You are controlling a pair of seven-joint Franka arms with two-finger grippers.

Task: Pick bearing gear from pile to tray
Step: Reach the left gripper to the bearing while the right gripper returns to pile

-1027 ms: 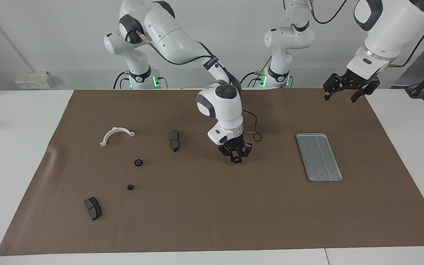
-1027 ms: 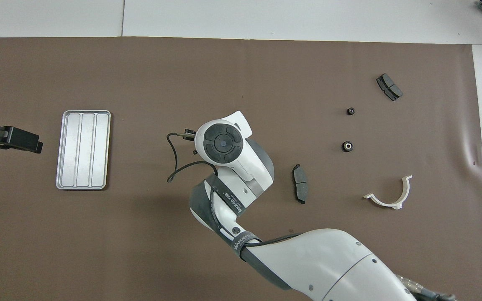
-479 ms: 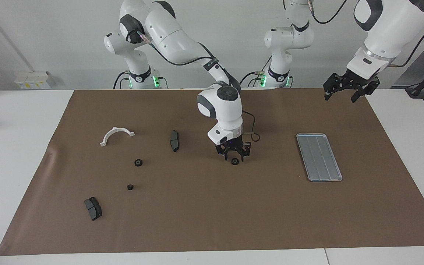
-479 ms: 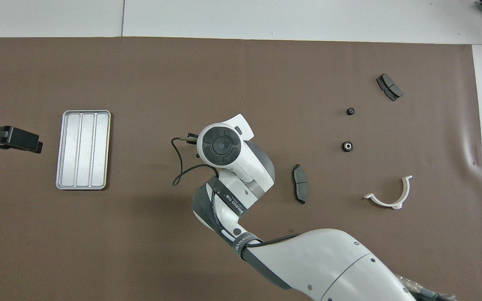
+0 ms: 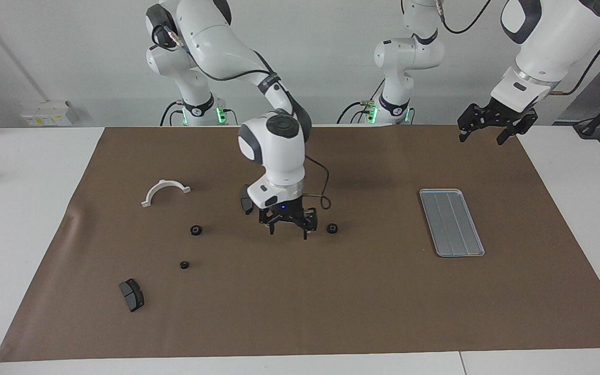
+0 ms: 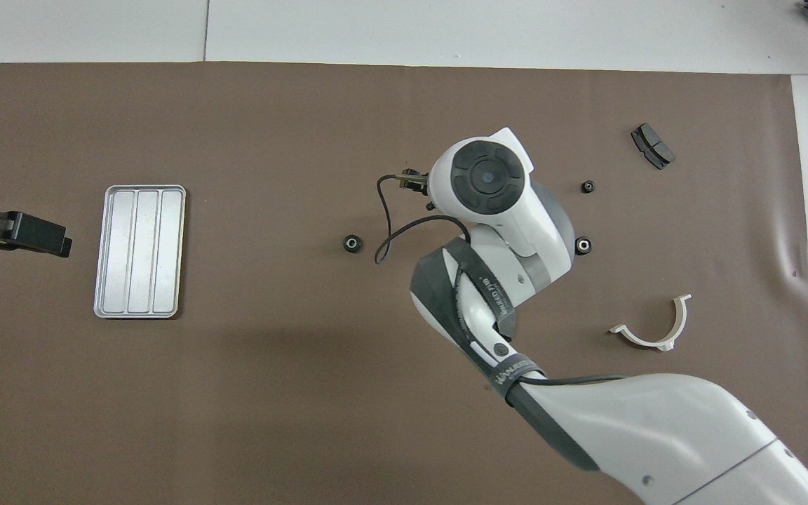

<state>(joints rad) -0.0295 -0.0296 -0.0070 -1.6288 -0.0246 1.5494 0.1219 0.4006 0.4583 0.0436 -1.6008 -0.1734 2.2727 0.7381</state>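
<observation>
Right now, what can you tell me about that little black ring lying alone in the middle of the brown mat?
The black ring is a tiny round part, dark all over, with a paler hole at its centre seen from overhead. It looks like metal or hard plastic. It lies flat on the brown mat, between the scattered parts and the tray, not in the tray. Nothing touches it: the right gripper hangs open beside it, toward the right arm's end of the table.

You see a matt brown paper-like sheet [image 5: 331, 302] under the right gripper [image 5: 288, 232]; beside it a dull black ring [image 5: 333, 228]; farther along, a ridged satin metal tray [image 5: 451, 222].
</observation>
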